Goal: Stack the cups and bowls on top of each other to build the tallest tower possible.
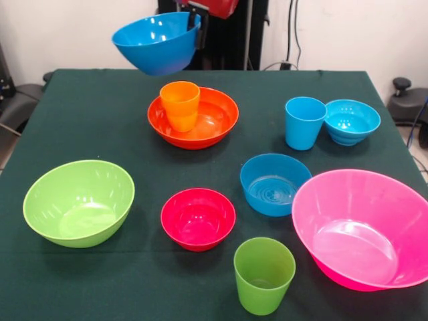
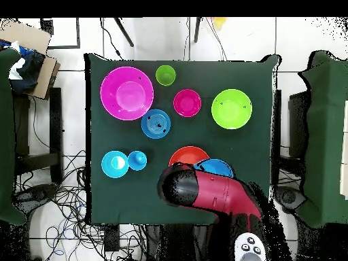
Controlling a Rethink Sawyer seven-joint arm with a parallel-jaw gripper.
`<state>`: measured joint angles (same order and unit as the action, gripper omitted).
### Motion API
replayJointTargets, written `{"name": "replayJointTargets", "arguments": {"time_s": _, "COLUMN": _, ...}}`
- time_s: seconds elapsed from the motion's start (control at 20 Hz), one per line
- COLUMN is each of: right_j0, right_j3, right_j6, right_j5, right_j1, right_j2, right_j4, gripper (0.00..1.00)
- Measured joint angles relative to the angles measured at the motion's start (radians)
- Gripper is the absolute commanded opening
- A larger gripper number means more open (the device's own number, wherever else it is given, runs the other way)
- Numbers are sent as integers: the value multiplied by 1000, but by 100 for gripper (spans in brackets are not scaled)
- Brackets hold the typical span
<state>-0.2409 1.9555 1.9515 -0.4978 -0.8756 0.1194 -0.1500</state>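
Large blue bowl held aloft over the far side of the bench

The tool [image 1: 196, 27] pinches the rim of the large blue bowl [image 1: 157, 41], which hangs tilted in the air, clear of the dark green bench [image 1: 80, 114]. In the overhead view the red and black arm [image 2: 211, 194] covers most of that bowl and part of the wide orange bowl [image 2: 183, 156].

Below the lifted bowl, the orange cup [image 1: 180, 105] stands upright inside the wide orange bowl, against its left wall. To the right, the light blue cup [image 1: 304, 122] stands just beside the small turquoise bowl [image 1: 352, 121]. The medium blue bowl [image 1: 274, 184] sits near the middle, between the small red bowl [image 1: 198, 218] and the large pink bowl [image 1: 364, 227]. The green cup [image 1: 263, 275] stands upright at the near edge, in front of the red bowl. The lime green bowl [image 1: 79, 202] sits alone on the left, well apart from the others
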Motion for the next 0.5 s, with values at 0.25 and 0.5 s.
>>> {"name": "replayJointTargets", "arguments": {"time_s": 0.25, "right_j0": 22, "right_j3": 0, "right_j6": 0, "right_j5": 0, "right_j1": 5, "right_j2": 10, "right_j4": 15, "gripper": 0}}
{"name": "replayJointTargets", "arguments": {"time_s": 0.5, "right_j0": 65, "right_j3": 0, "right_j6": 7, "right_j5": 0, "right_j1": 24, "right_j2": 32, "right_j4": 44, "gripper": 0}}
